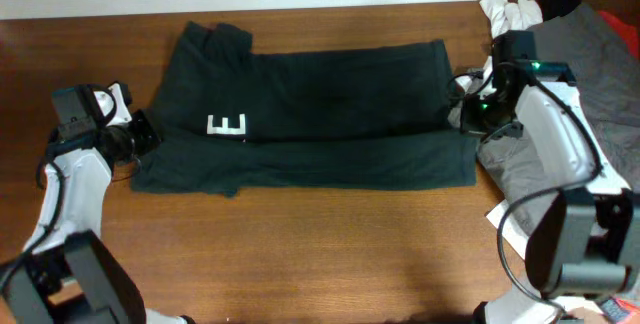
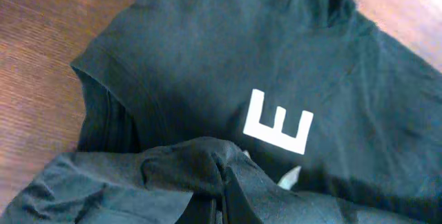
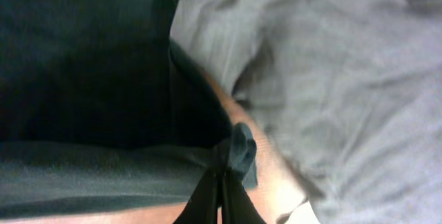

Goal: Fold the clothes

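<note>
The clothes, a black T-shirt [image 1: 320, 114], lie spread across the table with the front strip folded up over the middle. A white letter E [image 1: 226, 126] shows near the left end. My left gripper [image 1: 150, 136] sits at the shirt's left edge. In the left wrist view it [image 2: 222, 182] is shut on a bunched fold of the black T-shirt [image 2: 207, 58], just below the letter E [image 2: 278, 122]. My right gripper [image 1: 466, 114] is at the shirt's right edge. In the right wrist view it [image 3: 222, 162] is shut on a corner of the black T-shirt [image 3: 83, 162].
Grey garments [image 1: 590, 74] are piled at the right edge, close behind the right arm, and fill the right wrist view's upper right as grey cloth [image 3: 331, 65]. A white cloth [image 1: 505, 9] and a dark item [image 1: 560, 0] lie at the back right. White paper [image 1: 503, 219] lies at the front right.
</note>
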`<action>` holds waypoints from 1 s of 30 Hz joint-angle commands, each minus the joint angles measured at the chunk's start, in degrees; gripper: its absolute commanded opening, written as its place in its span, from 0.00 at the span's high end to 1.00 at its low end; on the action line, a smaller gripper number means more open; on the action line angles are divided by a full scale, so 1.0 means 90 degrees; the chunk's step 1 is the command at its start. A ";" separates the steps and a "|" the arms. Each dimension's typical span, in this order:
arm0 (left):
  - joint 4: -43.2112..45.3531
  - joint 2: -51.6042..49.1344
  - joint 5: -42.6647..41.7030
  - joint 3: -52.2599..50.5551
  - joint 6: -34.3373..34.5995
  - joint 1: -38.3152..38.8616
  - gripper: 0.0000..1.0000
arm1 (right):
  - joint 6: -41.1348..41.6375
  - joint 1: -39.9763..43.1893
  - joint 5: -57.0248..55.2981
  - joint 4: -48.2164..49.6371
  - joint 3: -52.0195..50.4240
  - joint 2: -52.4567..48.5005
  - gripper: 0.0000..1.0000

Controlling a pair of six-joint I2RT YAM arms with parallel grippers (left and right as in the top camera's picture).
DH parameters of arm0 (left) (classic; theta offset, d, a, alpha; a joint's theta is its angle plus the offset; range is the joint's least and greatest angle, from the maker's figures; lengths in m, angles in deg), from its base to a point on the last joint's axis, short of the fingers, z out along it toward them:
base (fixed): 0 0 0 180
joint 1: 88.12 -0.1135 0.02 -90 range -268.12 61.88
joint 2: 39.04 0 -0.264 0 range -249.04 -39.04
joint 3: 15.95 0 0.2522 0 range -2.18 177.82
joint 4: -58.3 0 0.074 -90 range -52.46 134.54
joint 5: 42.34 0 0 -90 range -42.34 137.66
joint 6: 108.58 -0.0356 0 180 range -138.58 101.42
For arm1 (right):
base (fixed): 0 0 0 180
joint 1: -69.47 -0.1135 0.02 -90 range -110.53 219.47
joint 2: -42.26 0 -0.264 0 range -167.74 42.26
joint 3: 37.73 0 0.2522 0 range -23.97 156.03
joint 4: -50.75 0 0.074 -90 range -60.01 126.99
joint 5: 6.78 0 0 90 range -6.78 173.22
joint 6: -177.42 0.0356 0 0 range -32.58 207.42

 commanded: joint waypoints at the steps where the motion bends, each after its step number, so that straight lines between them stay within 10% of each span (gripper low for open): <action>1: 0.0219 -0.0474 -0.0024 0.0056 -0.0034 0.0019 1.00 | -0.0100 0.0036 -0.0117 0.0231 -0.0017 -0.0384 0.96; 16: 0.1277 -0.0746 -0.0022 0.0056 -0.0036 0.0313 0.93 | -0.0102 0.0024 -0.0119 0.0792 -0.0019 -0.0750 0.88; 22: 0.1025 -0.0746 -0.0019 0.0058 -0.0068 0.0355 0.37 | -0.0104 0.0032 -0.0187 0.0583 -0.0017 -0.0750 0.52; 30: -0.0852 -0.0746 0.0549 0.0053 -0.0090 0.0340 0.21 | -0.0102 -0.0024 -0.0070 -0.0384 -0.0049 -0.0750 0.53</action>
